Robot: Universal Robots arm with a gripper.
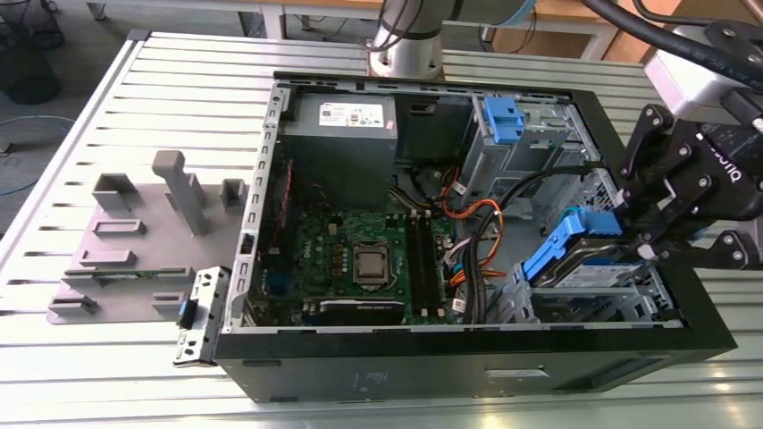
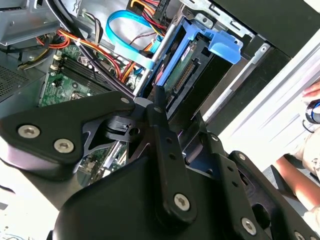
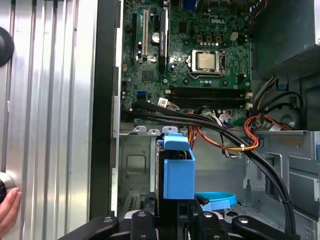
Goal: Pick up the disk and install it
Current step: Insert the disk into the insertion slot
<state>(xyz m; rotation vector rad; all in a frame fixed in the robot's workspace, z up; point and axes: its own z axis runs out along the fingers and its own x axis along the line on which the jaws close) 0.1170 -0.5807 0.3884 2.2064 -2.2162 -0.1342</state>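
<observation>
The disk (image 1: 587, 273) is a silver drive in a blue carrier frame. It stands tilted in the drive bay at the corner of the open computer case (image 1: 477, 362) on the exterior view's right. My gripper (image 1: 645, 239) is right against the disk's outer end, and its black fingers (image 3: 150, 220) close on the blue frame (image 3: 178, 172). In the second wrist view one finger (image 2: 160, 117) lies along the edge of the disk (image 2: 182, 75), beside its blue tab (image 2: 225, 47). The drive's lower part sits between the bay's metal walls.
Black and orange cables (image 1: 501, 210) cross the case beside the bay, over the motherboard (image 1: 357, 259). Another blue bracket (image 1: 501, 121) sits in the far bay. A grey slotted fixture (image 1: 143, 241) lies on the table at the exterior view's left. A person's hand (image 3: 6, 210) rests near the case.
</observation>
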